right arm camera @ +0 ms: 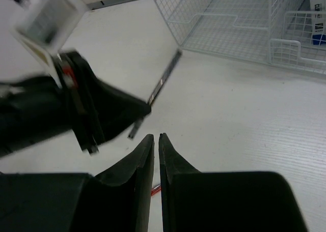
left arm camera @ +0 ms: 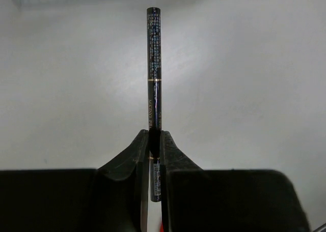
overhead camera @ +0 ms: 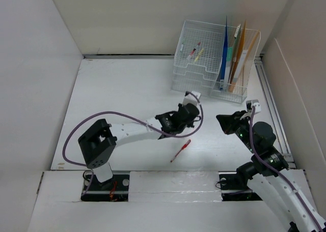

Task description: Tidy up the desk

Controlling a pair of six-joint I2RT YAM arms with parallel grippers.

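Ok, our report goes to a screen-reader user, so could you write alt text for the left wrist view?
The left gripper is shut on a slim dark pen that points straight out ahead. Behind it lies the plain white desk.

The left arm (overhead camera: 132,133) stretches forward and to the right, forearm nearly level. The left claw (left arm camera: 154,138) has its jaws pressed tight on a thin dark pen (left arm camera: 154,64), which sticks straight out past the fingertips. The right arm (overhead camera: 275,171) is folded at the elbow. The right claw (right arm camera: 156,136) points at the left claw from its right, apart from it, jaws drawn almost together with nothing between them.
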